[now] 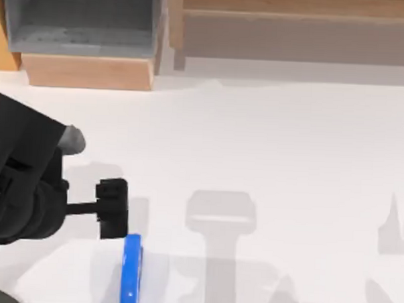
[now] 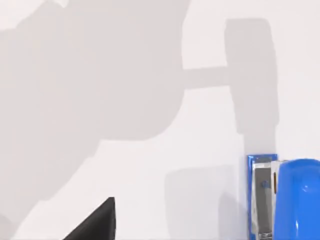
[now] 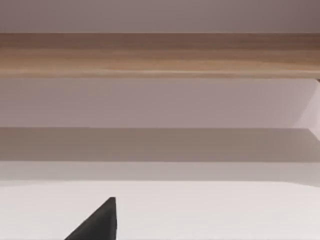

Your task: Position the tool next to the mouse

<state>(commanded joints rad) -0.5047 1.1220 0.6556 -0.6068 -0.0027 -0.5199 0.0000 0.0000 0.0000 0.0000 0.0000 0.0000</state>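
**Our left arm beside the blue tool at the counter's near edge**

We read no brand, label or writing anywhere; the tool [image 1: 131, 269] carries only a tiny pale mark near its near end, too small for us to make out.

Our left gripper [image 1: 112, 208] hangs over the left part of the counter [image 1: 289, 142], its dark head just beside the far end of the tool and slightly toward the left edge. From above we see the gripper as one black block on a thin stem, and we cannot tell whether our jaws are apart or together. They hold nothing that we can see, and whether the block touches the tool is not clear.

The tool lies flat near the near edge, left of centre, its length running from the near edge toward the far one. In our left wrist view it [image 2: 290, 200] shows a bright blue rounded body with a grey metal strip along one side (a stapler-like build).

Along the far edge stand a grey open box [image 1: 80, 22] and wooden shelving [image 1: 295, 15]. Our right wrist view faces a wooden ledge [image 3: 160, 55] above the pale surface.
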